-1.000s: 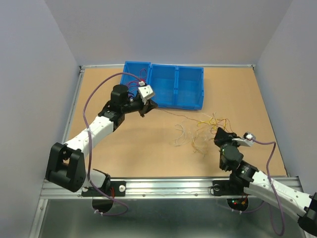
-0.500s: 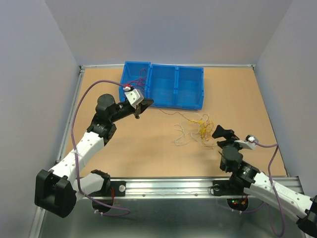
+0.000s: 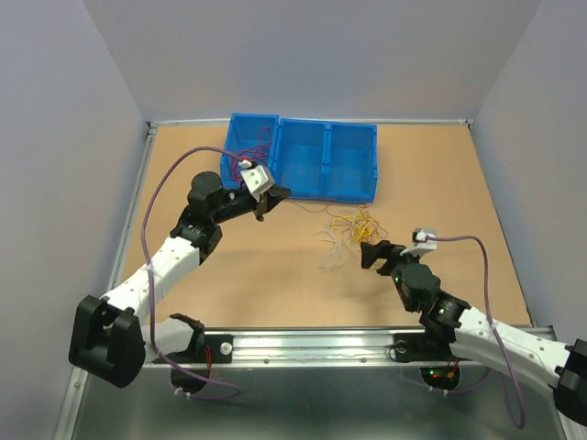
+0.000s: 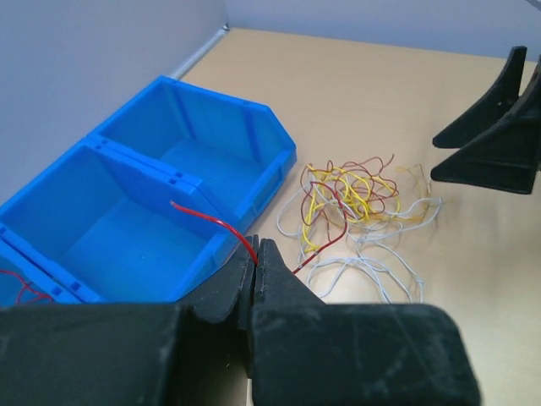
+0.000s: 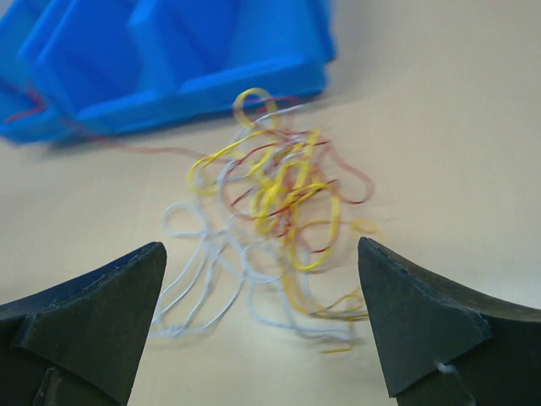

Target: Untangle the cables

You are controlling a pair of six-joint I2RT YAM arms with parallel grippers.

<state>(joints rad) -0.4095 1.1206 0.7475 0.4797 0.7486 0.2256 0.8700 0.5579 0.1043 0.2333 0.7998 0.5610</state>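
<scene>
Top external view shows the left hand (image 3: 263, 202) pinched together on 1 red cable (image 4: 221, 227) just in front of the blue bins (image 3: 330, 194). The strand's free end arches toward the bins and the rest trails right into the heap. At centre, the cables (image 3: 351, 225) lie in a loose knot of red, yellow and white loops on the counter (image 3: 440, 183), near the bins' front wall and between the 2 arms. At right, the right hand (image 3: 371, 255) stands spread wide and empty, its fingers framing the knot without touching it. The wires look feather-light, limp and springy. Pulling 1 would likely drag the whole clump along, and they seem thin enough to slip from a loose pinch. The best hold is judged to be a free end or an outlying white loop at the knot's fringe, gripped firmly.
</scene>
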